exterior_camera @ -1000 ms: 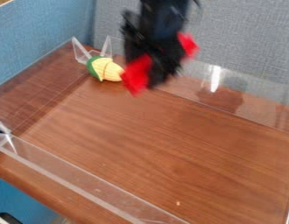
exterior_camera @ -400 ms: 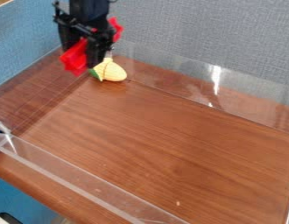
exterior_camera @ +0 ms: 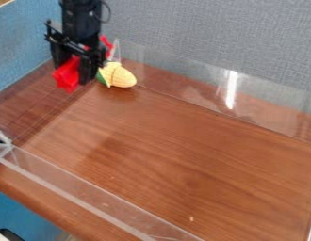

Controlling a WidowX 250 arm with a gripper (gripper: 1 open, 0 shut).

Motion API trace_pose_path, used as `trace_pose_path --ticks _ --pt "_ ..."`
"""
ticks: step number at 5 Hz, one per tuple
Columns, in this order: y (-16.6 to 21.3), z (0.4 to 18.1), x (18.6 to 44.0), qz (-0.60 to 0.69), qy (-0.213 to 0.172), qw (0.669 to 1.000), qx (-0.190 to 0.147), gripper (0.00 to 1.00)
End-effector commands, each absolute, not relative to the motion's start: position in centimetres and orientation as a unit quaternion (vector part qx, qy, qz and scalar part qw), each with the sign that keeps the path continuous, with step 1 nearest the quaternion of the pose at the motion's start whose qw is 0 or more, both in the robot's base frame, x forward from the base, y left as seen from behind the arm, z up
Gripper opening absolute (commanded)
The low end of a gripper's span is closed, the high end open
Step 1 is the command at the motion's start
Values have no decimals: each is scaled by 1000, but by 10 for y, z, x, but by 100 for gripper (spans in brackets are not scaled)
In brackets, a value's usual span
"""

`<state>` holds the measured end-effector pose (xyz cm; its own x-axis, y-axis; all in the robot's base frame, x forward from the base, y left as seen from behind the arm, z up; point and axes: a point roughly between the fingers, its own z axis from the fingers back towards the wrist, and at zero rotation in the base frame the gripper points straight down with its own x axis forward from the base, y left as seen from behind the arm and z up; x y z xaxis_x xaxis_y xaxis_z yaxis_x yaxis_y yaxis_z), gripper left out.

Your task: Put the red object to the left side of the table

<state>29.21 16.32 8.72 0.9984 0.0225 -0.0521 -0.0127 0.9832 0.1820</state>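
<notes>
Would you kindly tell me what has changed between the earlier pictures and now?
The pincer, shut on the red object, carried it leftward across the table and lower, past the yellow toy. The grip never changed. The yellow toy stayed put.

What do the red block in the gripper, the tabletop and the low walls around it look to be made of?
Red object: probably smooth plastic, judging by its flat, even, bright colour; blur hides detail. Table: wood or wood-look laminate, with dark reddish-brown grain streaks and a soft sheen. Walls: clear acrylic or similar, see-through with bright edge glints.
</notes>
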Motion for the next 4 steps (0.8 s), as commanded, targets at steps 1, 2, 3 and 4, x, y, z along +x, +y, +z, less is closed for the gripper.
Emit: trace_pose_path --ticks 1,2,3,4 --pt "174 91 300 14 2 994 106 0" --pt "180 80 298 17 13 994 105 0" --pt "185 69 296 20 22 994 104 0" --pt "185 59 295 24 31 994 104 0"
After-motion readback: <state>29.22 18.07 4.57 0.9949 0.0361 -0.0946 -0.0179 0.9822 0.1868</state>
